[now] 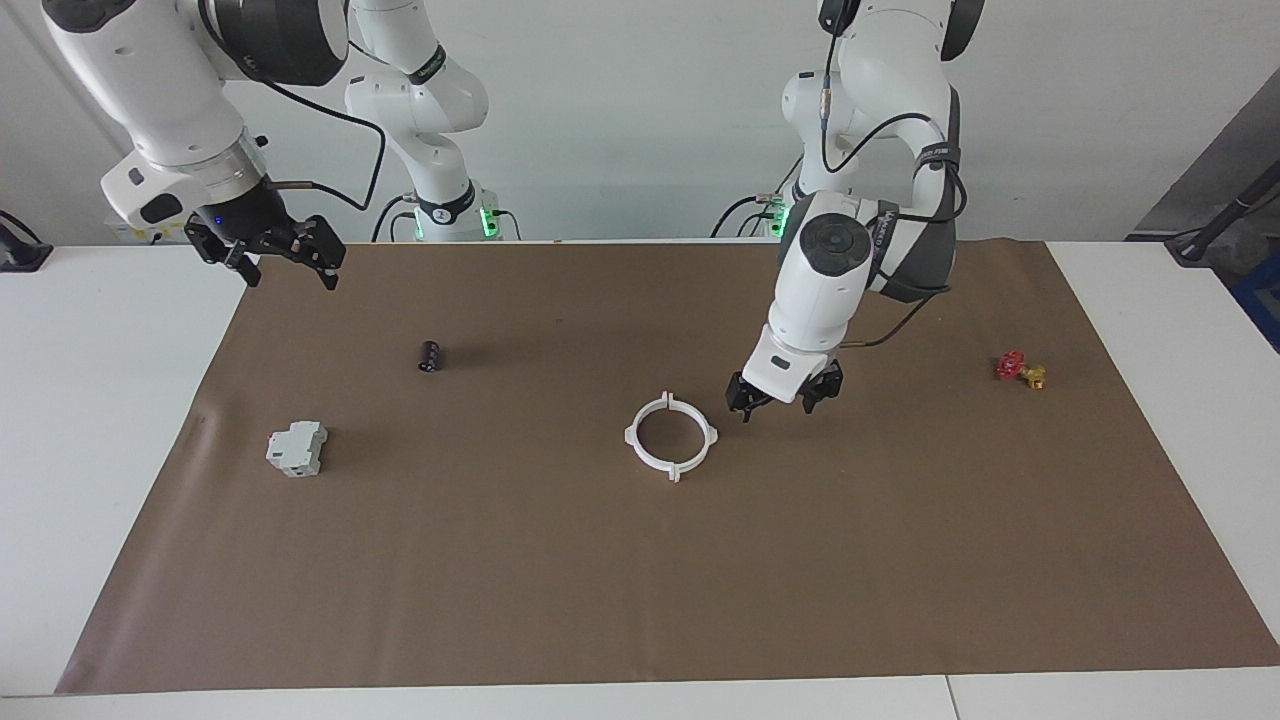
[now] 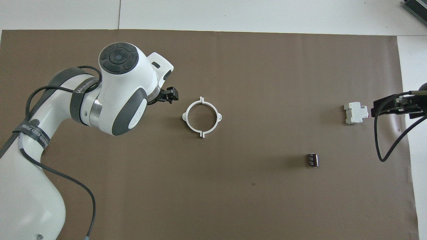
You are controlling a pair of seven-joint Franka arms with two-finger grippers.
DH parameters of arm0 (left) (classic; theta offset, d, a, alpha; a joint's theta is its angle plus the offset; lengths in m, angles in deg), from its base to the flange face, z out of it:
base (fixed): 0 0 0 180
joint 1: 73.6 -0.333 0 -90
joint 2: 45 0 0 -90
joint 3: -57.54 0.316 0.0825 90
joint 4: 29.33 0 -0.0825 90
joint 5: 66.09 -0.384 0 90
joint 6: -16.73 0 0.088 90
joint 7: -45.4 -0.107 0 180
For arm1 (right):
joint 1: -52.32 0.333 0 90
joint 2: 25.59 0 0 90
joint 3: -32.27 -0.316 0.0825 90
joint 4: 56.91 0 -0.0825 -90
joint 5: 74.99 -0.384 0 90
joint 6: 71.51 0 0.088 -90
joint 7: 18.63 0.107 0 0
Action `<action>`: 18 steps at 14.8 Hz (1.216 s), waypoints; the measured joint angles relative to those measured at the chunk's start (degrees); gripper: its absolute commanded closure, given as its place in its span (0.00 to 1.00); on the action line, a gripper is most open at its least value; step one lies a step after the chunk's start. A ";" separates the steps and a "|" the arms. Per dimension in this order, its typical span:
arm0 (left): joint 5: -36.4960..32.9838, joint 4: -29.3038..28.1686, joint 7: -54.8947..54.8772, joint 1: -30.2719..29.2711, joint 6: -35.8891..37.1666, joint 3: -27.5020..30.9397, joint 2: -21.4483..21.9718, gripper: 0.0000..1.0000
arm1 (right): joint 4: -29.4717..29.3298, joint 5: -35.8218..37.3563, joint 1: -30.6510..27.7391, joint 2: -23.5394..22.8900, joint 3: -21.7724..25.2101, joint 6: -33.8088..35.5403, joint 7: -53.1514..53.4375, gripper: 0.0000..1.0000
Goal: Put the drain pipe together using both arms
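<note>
The drain pipe (image 1: 634, 436) lies flat on the brown mat as one closed white ring with four outward tabs, and also shows in the overhead view (image 2: 185, 118). My left gripper (image 1: 784, 401) is open and empty, raised a little above the mat beside the ring, toward the left arm's end; it is apart from the ring in the overhead view (image 2: 170, 95) too. My right gripper (image 1: 270, 256) is open and empty. It waits high over the mat's corner at the right arm's end, and shows at the overhead view's edge (image 2: 391, 106).
A grey-white boxy block (image 1: 296, 448) (image 2: 355, 112) and a small dark cylinder (image 1: 429, 356) (image 2: 312, 159) lie toward the right arm's end. A red-and-yellow valve (image 1: 1020, 369) lies toward the left arm's end, hidden under the left arm in the overhead view. The brown mat (image 1: 640, 600) covers the table.
</note>
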 measured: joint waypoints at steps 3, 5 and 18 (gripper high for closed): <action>0.00 0.03 -3.98 -4.12 3.60 0.09 2.54 0.00 | 0.00 0.00 0.00 0.00 0.00 0.00 0.00 0.00; 0.00 0.07 -7.21 -7.41 5.71 0.16 4.76 0.00 | 0.00 0.00 0.00 0.01 0.00 0.00 0.00 0.00; 3.83 -1.19 -33.55 -15.46 11.06 14.53 13.04 0.00 | 0.00 0.00 0.00 0.01 0.00 0.00 0.00 0.00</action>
